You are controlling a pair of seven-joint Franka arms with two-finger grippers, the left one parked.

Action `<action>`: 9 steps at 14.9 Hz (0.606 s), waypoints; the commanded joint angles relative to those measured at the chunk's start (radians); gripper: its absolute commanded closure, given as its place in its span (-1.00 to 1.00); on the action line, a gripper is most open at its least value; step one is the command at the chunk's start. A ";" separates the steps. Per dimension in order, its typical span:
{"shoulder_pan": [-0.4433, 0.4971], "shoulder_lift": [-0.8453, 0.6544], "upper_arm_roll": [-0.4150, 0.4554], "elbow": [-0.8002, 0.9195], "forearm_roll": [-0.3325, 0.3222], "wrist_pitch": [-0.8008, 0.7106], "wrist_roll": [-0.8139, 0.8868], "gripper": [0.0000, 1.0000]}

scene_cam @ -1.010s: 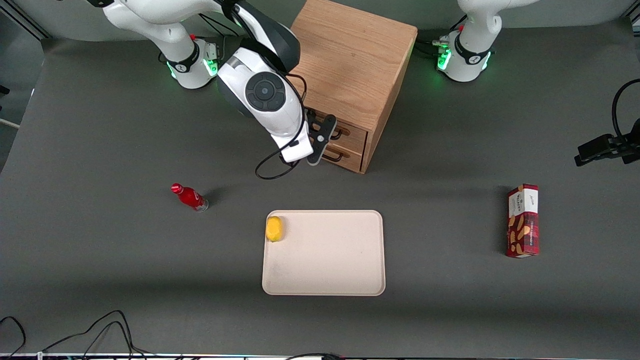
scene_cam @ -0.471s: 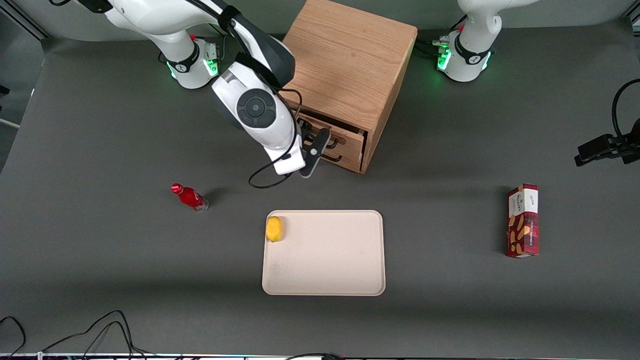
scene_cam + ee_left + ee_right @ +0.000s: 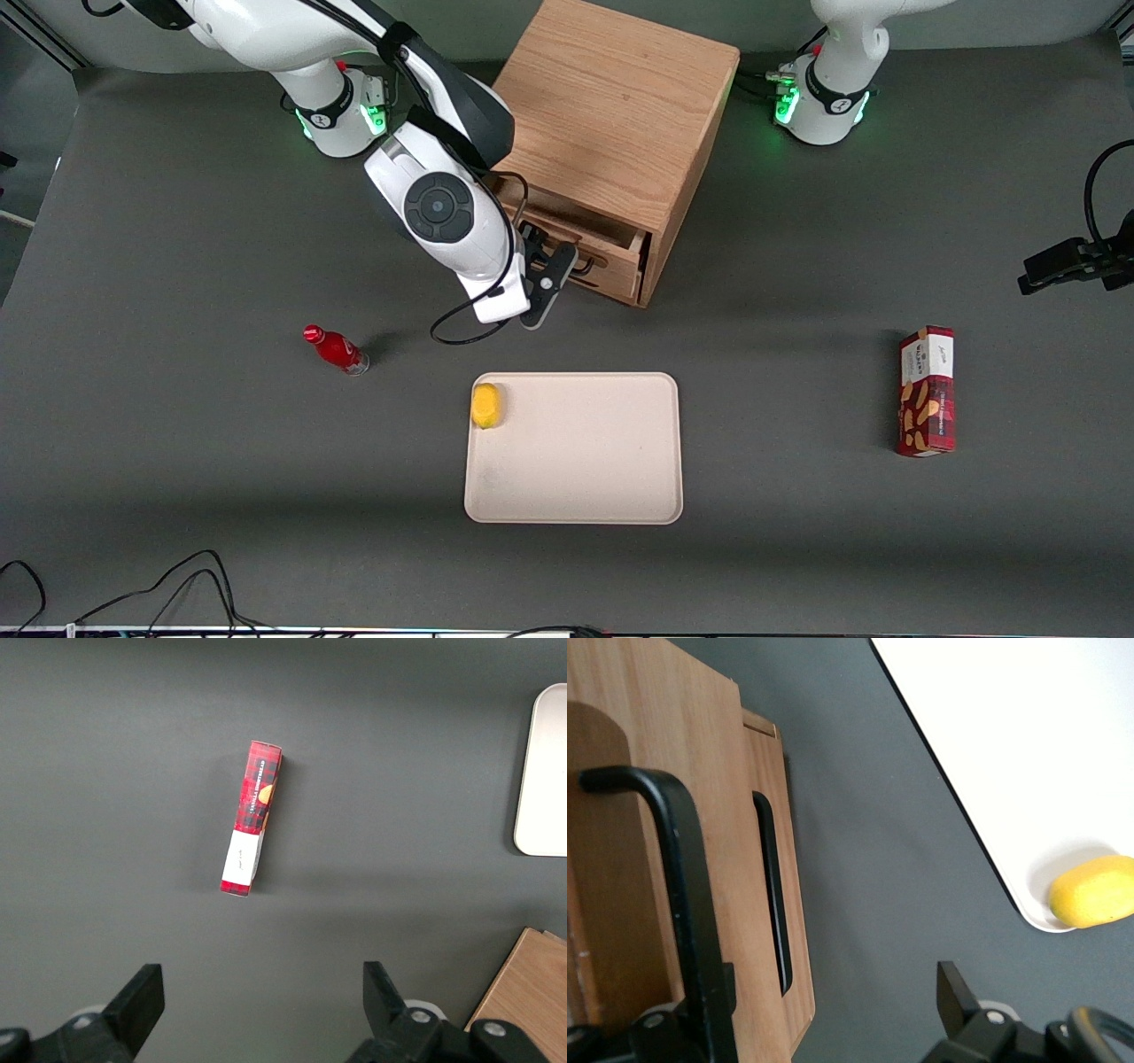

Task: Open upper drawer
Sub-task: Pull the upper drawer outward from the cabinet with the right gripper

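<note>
- Upper drawer (image 3: pixel 595 241) sits in the oak cabinet (image 3: pixel 611 115), above the lower drawer (image 3: pixel 772 895); partly slid out, dark gap showing under the cabinet top.
- Its black handle (image 3: pixel 678 895) runs lengthwise across the drawer front; one finger (image 3: pixel 709 1010) sits against the bar.
- Pincer (image 3: pixel 551 276) is at the drawer front, on the side nearer the front camera. Fingers spread either side of the bar rather than clamped, as far as I can judge.
- Pull direction: straight out from the cabinet, toward the tray (image 3: pixel 574 496).
- Arm covers the handle's working-arm end; drawer interior mostly hidden.
- Lemon (image 3: pixel 485 405) sits in the tray corner nearest the red bottle.
</note>
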 commanded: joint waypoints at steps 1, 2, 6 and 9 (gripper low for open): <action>-0.014 0.058 0.002 0.061 -0.008 0.002 -0.011 -1.00; -0.016 0.058 0.002 0.061 -0.008 0.002 -0.011 -1.00; -0.037 0.060 0.000 0.062 -0.010 0.002 -0.025 -1.00; -0.051 0.069 0.000 0.076 -0.010 0.002 -0.037 -1.00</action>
